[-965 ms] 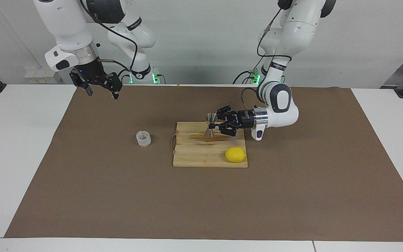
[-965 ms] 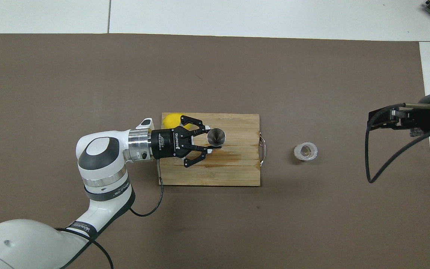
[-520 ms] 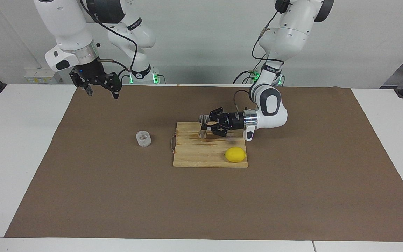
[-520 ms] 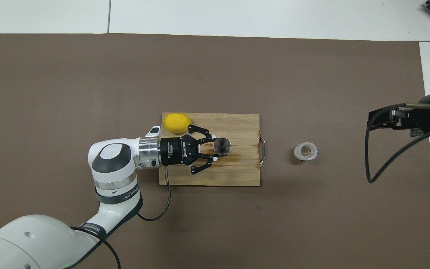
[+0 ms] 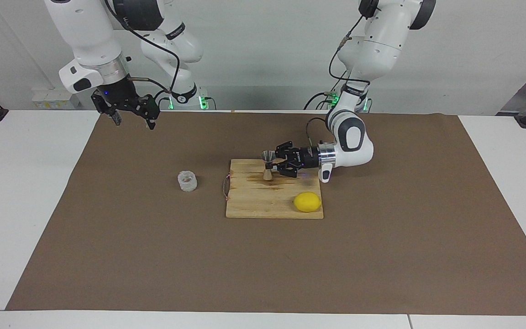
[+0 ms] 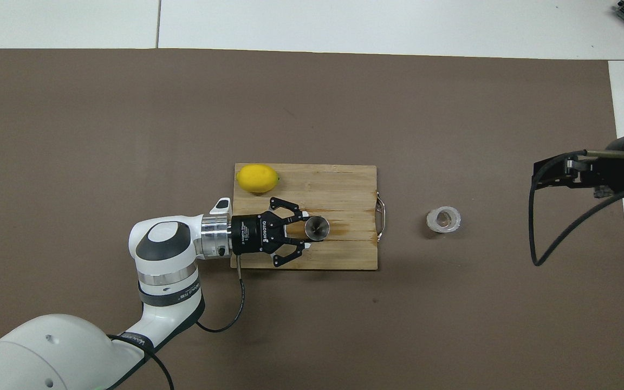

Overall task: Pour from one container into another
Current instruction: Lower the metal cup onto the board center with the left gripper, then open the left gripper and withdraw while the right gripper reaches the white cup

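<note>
Jigger [image 6: 316,228] upright in left jaws [image 6: 305,236] marked ROBOTIQ, on board [image 6: 344,187].

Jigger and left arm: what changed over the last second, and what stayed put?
The left gripper, jaws shut on the jigger throughout, carried it across the cutting board, away from the lemon and nearer the robots. Nothing was taken or let go. The glass cup, lemon and board have not moved; the right gripper waits, open, over the mat's edge.

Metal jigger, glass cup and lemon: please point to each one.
Metal jigger [image 6: 317,228], overhead view, open top cone.
Glass cup [image 5: 187,181], facing view, textured side wall.
Lemon [image 5: 307,202], facing view, middle of peel.
</note>
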Controlling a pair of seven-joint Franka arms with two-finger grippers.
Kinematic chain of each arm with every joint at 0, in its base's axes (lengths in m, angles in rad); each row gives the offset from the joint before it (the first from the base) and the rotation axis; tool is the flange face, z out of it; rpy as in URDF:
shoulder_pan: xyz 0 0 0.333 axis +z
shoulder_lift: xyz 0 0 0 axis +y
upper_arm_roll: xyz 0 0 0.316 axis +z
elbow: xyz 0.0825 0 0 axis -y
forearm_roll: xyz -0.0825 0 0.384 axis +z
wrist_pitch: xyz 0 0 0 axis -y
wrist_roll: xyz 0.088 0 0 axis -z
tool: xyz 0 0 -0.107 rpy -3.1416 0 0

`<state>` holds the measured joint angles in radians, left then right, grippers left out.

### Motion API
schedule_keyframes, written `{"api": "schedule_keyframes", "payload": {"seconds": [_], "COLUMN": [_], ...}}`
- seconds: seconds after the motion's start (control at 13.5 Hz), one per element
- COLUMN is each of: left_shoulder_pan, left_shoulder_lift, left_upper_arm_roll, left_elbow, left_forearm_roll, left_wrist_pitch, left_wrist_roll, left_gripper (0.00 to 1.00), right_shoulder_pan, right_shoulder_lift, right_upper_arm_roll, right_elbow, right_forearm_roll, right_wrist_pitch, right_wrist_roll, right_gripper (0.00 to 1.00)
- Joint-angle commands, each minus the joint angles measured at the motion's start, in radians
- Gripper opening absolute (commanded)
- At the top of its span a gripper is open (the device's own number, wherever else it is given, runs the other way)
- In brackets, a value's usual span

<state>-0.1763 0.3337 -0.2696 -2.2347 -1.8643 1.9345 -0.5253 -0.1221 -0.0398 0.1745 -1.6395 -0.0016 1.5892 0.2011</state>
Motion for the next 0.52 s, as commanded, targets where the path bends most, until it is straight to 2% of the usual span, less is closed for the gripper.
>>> {"api": "schedule_keyframes", "payload": {"seconds": [0.0, 0.45], "left_shoulder_pan": [-0.011, -0.017], "left_shoulder_lift": [-0.012, -0.005], "left_upper_arm_roll": [0.007, 0.007], "left_elbow": [-0.028, -0.042], "left_forearm_roll": [-0.035, -0.062], "left_wrist_pitch": [0.001, -0.002], "left_wrist_roll": [0.025, 0.067], "left_gripper": [0.0, 0.0], "right_shoulder_pan": [-0.002, -0.001], "right_shoulder_lift": [-0.014, -0.017], "right_upper_arm_roll": [0.01, 0.011], "right_elbow": [-0.034, -0.114], "right_forearm_roll": [0.023, 0.023], "right_wrist_pitch": [0.021, 0.106], "right_wrist_roll": [-0.044, -0.423], "right_gripper": [1.0, 1.0]}}
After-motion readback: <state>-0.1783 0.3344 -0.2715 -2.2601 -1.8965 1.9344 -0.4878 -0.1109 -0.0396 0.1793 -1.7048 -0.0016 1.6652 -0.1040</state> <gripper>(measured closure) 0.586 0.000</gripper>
